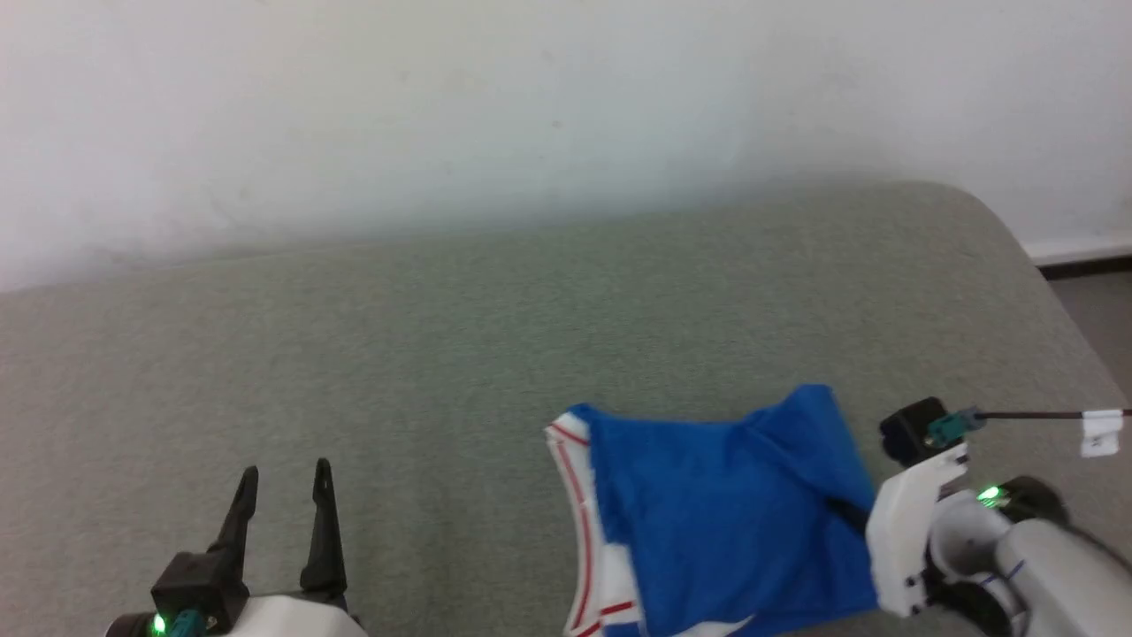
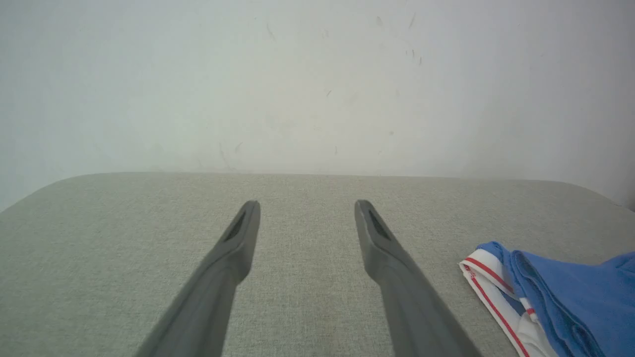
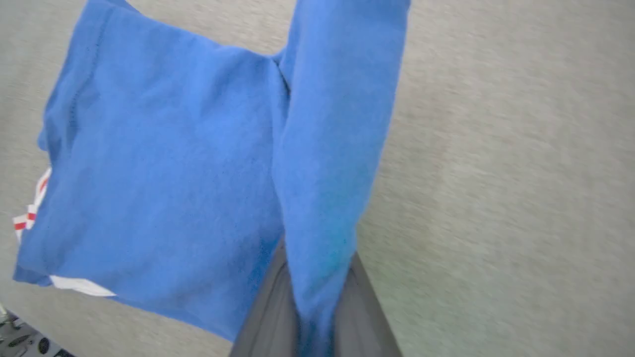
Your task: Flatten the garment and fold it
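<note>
My right pincer [image 3: 317, 307] is clamped on a blue fold of the garment [image 1: 734, 513], which lies near and right on the grey table [image 1: 442, 336], while my left pincer [image 1: 285, 478] is wide apart.

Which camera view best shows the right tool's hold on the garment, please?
The right wrist view: a fold of the garment runs between the right tool's closed fingers. In the head view cloth covers the pinch; the left wrist view catches the garment's striped edge.

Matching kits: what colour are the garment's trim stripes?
Red on white; the garment shows it best in left wrist view.
</note>
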`<state>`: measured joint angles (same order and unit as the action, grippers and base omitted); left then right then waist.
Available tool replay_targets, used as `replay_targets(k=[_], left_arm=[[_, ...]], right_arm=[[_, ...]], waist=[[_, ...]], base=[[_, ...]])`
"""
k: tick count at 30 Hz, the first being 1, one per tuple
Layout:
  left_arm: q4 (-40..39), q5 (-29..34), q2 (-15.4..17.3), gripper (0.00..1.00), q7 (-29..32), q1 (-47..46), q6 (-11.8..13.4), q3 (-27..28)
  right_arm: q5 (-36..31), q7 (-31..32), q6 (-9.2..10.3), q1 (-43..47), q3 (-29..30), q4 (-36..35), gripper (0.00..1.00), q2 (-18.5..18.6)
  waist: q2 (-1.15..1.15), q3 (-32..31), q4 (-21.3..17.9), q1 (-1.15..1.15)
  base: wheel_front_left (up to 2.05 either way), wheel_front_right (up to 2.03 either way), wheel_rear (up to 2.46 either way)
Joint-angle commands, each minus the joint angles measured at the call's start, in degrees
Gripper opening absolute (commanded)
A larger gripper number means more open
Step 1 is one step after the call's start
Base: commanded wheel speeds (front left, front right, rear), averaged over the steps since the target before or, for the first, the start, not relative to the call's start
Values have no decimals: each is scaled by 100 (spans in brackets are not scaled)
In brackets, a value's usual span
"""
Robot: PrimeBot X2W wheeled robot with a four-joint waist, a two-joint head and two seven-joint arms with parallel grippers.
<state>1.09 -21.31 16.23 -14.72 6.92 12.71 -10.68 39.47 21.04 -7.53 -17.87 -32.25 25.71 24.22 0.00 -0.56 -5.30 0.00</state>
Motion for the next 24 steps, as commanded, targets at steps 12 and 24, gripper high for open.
replay_targets(k=[12, 24], left_arm=[[-174, 307, 178, 100, 11, -750, -131, -99], [-134, 352, 201, 100, 53, -1123, -155, -179]], right_arm=[[-749, 54, 4, -492, 993, 340, 0, 960], [-1249, -1060, 4, -1018, 1725, 1668, 100, 527]], waist=[[0, 1212, -1241, 0], [0, 1549, -929, 0]], base=[[0, 0, 0], [0, 0, 0]])
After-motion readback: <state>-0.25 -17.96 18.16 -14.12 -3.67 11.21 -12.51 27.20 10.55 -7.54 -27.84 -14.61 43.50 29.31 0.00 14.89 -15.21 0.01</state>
